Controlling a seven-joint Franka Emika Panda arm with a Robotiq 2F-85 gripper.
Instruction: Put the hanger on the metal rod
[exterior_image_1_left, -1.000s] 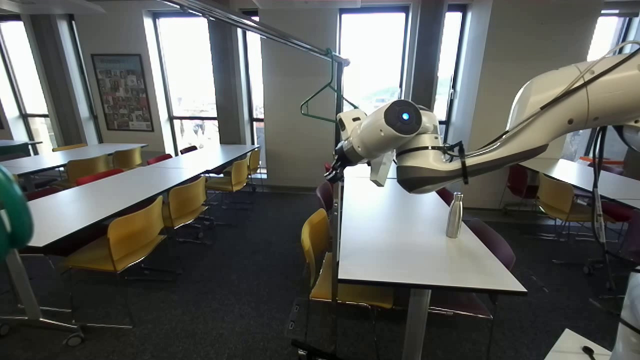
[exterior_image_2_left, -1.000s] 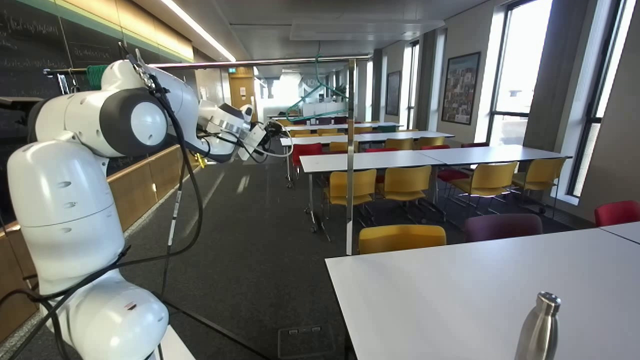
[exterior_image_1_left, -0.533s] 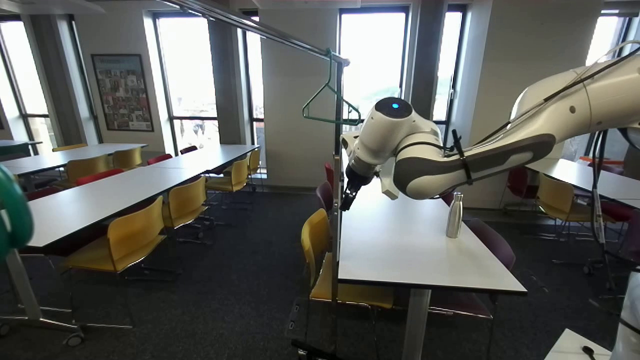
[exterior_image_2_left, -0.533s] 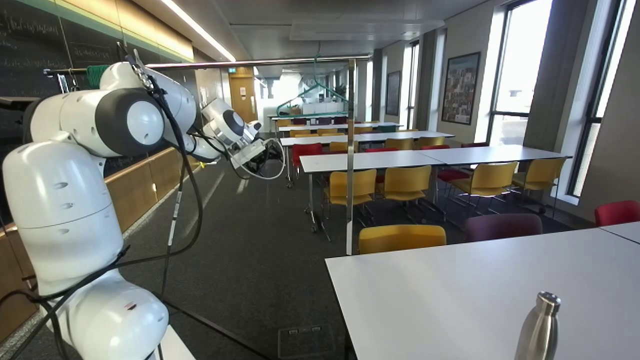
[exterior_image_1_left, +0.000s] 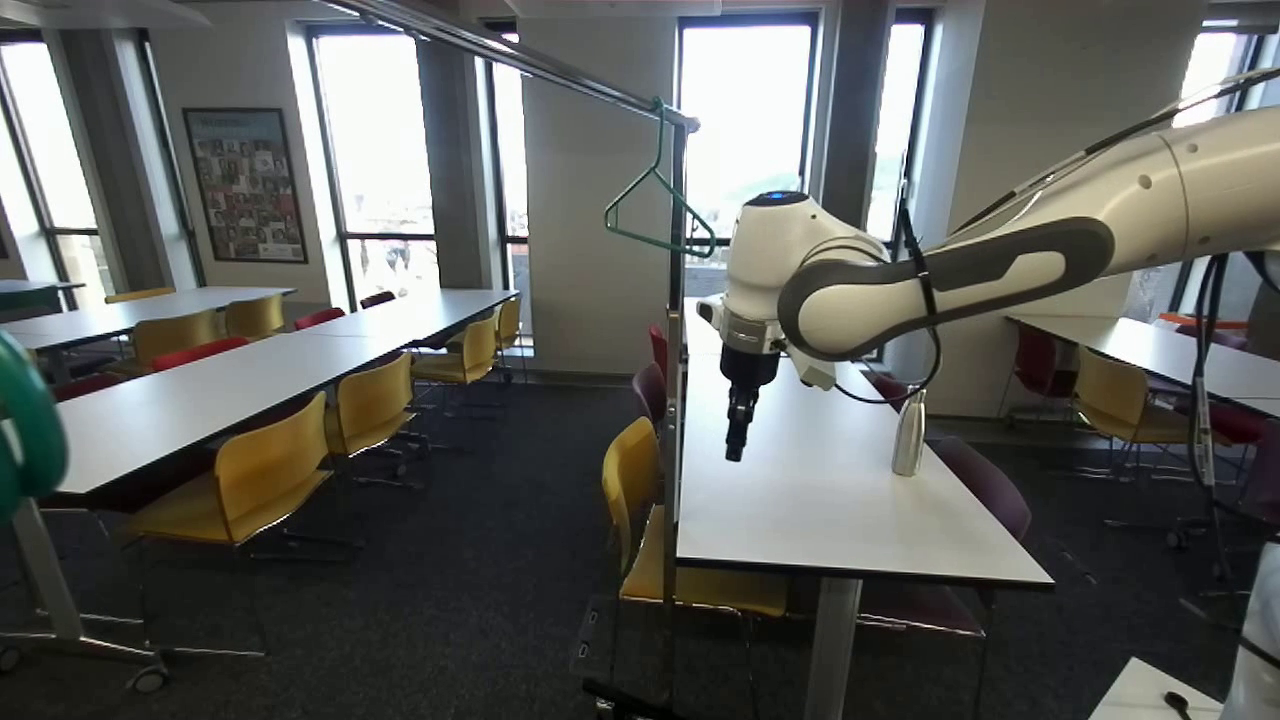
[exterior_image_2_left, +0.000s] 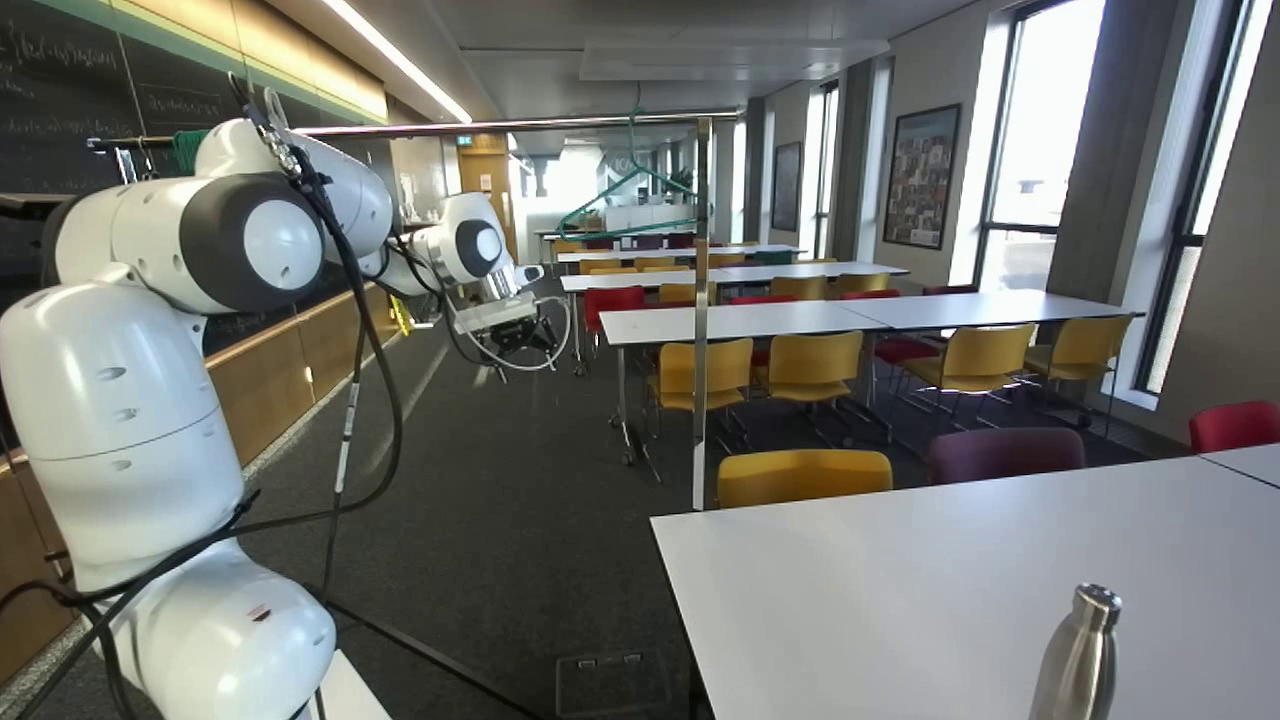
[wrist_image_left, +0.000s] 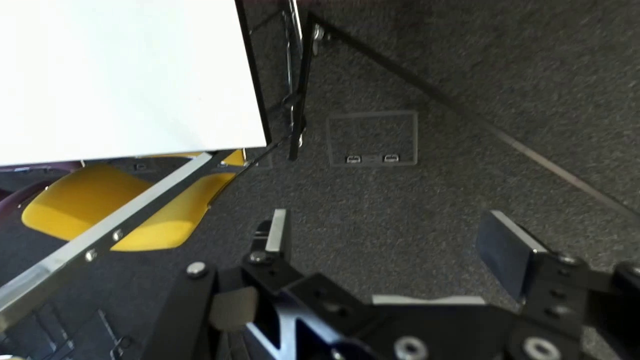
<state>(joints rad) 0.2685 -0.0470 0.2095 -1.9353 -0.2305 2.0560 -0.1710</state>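
Note:
The green wire hanger (exterior_image_1_left: 656, 168) hangs by its hook from the metal rod (exterior_image_1_left: 540, 67), close to the rod's end by the upright post. In an exterior view the hanger (exterior_image_2_left: 637, 168) also hangs under the rod (exterior_image_2_left: 560, 124), slightly tilted. My gripper (exterior_image_1_left: 735, 456) points straight down, lower than the hanger and apart from it, above the table level. It also shows in an exterior view (exterior_image_2_left: 527, 368), left of the post. In the wrist view my gripper (wrist_image_left: 387, 215) has its fingers wide apart with only floor between them. The hanger is out of the wrist view.
The rack's upright post (exterior_image_1_left: 672, 420) stands beside the gripper and crosses the wrist view (wrist_image_left: 100, 235). A white table (exterior_image_1_left: 800, 470) with a steel bottle (exterior_image_1_left: 909, 432) is below. A yellow chair (exterior_image_1_left: 632, 470) stands beside the post. Green items (exterior_image_2_left: 190, 150) hang farther along the rod.
My gripper has turned from pointing toward the left to pointing down and moved lower, away from the hanger. The hanger sways slightly on the rod and is no longer partly hidden by the wrist.

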